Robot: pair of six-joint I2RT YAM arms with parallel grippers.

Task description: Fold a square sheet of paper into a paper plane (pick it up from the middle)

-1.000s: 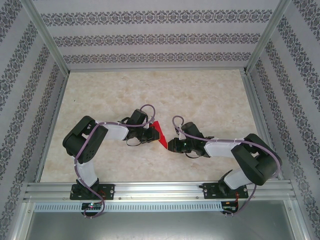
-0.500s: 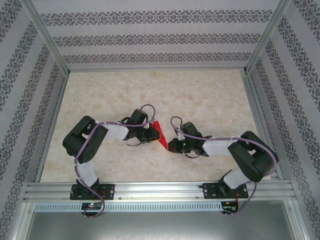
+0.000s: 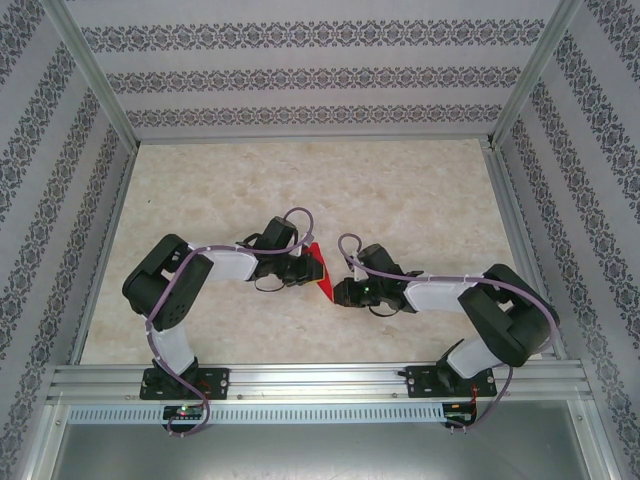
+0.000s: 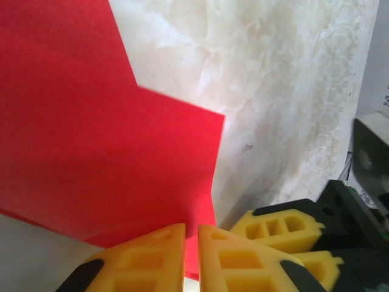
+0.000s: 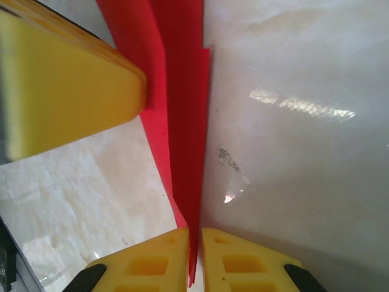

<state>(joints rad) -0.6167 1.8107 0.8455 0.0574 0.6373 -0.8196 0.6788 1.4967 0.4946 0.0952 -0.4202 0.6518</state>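
The square sheet of paper (image 3: 321, 270), bright red and creased into a narrower folded shape, is held between both grippers near the table's middle. My left gripper (image 3: 308, 268) is shut on one edge of it; in the left wrist view the red sheet (image 4: 91, 121) runs down into the slit between the yellow fingers (image 4: 146, 255). My right gripper (image 3: 338, 291) is shut on the other end. In the right wrist view the folded paper (image 5: 185, 121) stands edge-on and ends between the closed pads (image 5: 152, 264). The two grippers are nearly touching.
The marble-patterned table (image 3: 400, 190) stretches behind and to both sides. Patterned walls and aluminium posts (image 3: 95, 75) fence it in. The left gripper's yellow finger (image 5: 61, 91) looms close at the upper left of the right wrist view.
The right arm has crept a little to the left, closer to the left gripper. The red paper between them looks slightly narrower from above. The left arm has barely moved.
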